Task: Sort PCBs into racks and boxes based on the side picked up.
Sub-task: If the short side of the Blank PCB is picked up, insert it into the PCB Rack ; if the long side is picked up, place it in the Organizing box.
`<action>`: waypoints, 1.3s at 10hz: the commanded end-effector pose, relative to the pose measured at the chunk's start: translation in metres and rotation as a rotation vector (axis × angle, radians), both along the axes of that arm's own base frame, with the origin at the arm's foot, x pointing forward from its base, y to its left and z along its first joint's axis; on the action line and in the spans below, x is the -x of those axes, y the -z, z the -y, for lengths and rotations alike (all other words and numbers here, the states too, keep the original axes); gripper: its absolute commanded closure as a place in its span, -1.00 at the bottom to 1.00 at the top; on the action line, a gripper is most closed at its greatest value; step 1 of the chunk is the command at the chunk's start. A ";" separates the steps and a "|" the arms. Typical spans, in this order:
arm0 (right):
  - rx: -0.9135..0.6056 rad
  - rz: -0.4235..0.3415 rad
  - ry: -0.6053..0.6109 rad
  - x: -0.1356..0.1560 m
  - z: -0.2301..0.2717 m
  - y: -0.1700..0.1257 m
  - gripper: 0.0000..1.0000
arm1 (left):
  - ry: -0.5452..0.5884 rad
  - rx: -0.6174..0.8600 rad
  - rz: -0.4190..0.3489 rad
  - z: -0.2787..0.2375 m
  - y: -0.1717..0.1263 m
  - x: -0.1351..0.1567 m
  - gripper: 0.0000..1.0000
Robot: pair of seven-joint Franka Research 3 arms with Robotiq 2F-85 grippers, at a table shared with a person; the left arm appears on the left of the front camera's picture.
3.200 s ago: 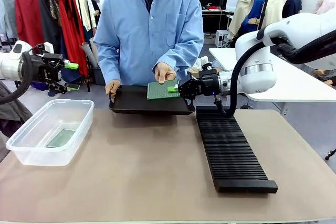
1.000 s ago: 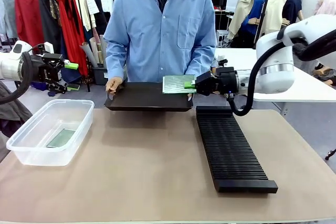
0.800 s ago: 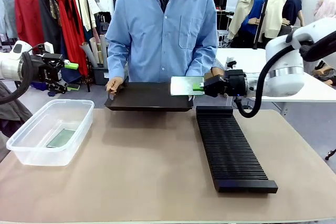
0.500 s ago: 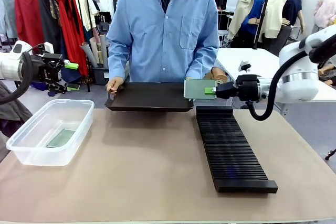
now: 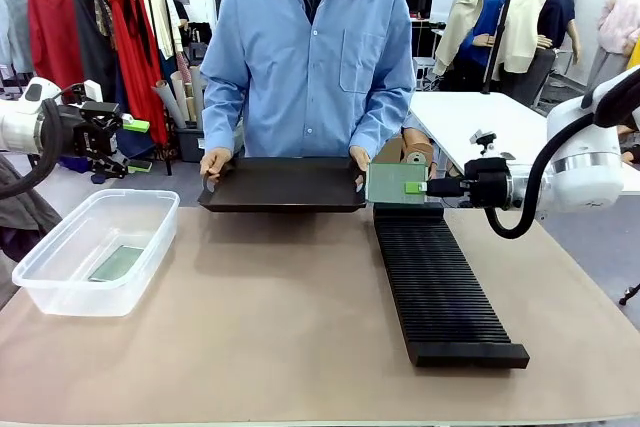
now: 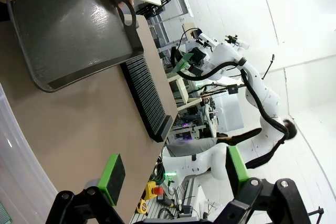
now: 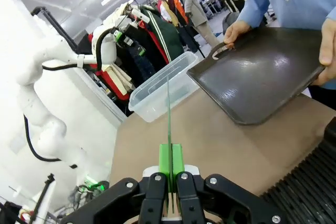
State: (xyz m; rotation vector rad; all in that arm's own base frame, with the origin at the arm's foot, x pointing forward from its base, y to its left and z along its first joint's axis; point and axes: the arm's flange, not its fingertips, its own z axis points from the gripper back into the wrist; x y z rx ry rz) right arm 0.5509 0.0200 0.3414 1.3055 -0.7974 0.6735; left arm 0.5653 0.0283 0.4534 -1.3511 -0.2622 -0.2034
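Note:
My right gripper (image 5: 417, 187) is shut on a PCB (image 5: 395, 183), which stands upright with its pale face toward me, just above the far end of the black rack (image 5: 440, 287). In the right wrist view the PCB (image 7: 168, 121) is edge-on, a thin green line rising from the closed fingertips (image 7: 170, 167). My left gripper (image 5: 132, 126) hangs open at the far left, behind the clear box (image 5: 95, 247); its green pads (image 6: 111, 171) stand wide apart with nothing between them. Another PCB (image 5: 117, 263) lies flat in the box.
A person in a blue shirt holds a shallow black tray (image 5: 283, 187) with both hands at the table's far edge, left of the rack's end. The tray (image 7: 262, 77) is bare inside. Brown tabletop (image 5: 270, 317) lies between box and rack.
My right gripper has carried the PCB rightward off the tray to above the rack's far end, turning it upright. The person's hand went back to the tray's edge. The left arm stayed still.

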 end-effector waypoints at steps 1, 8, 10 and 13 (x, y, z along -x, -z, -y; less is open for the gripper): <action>0.007 0.107 -0.041 0.000 0.020 0.008 1.00 | -0.003 -0.001 0.004 -0.001 -0.002 0.001 -1.00; 0.062 0.224 -0.125 -0.011 0.075 0.039 1.00 | -0.003 -0.001 0.004 -0.001 -0.002 0.001 -1.00; 0.067 0.297 -0.120 -0.021 0.081 0.058 1.00 | -0.003 -0.001 0.004 -0.001 -0.002 0.001 -1.00; 0.014 0.384 -0.098 -0.031 0.080 0.080 1.00 | -0.003 -0.001 0.004 -0.001 -0.002 0.001 -1.00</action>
